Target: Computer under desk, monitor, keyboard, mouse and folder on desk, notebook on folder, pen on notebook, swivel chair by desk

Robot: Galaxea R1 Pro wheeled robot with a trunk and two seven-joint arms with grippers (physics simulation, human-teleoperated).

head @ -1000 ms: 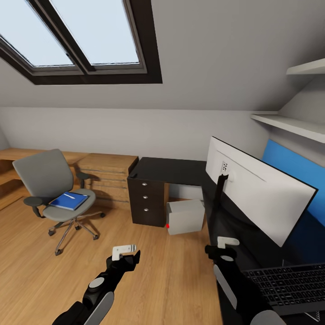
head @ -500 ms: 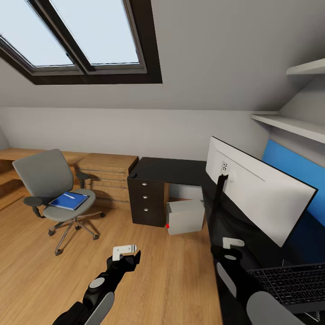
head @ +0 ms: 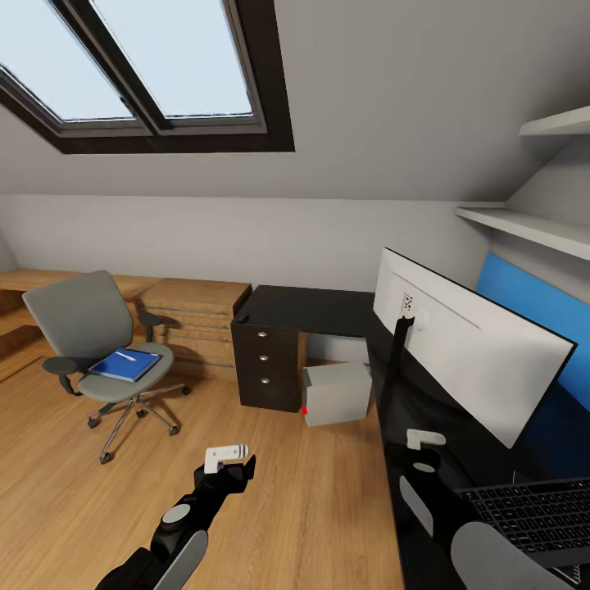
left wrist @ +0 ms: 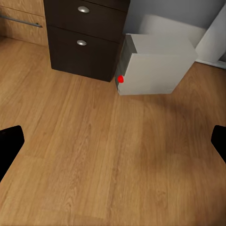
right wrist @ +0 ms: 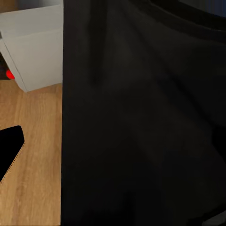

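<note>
Desk: black L-shaped top; one wing runs ahead of and under the right gripper.
Monitor: upright on the desk, beyond the right gripper.
Swivel chair: well apart from the left gripper, off to its left across bare floor.
Computer: on the floor beside the drawer unit, ahead of both grippers.
Keyboard: on the desk, to the right of the right arm.
Folder: on the chair seat, whitish pen on it.
Jaws: left spread wide over floor; right, cannot tell.
Step, judged: keyboard placed; fetching the folder is next, calling for a drive toward the chair. Nothing blocks the floor between.
</note>
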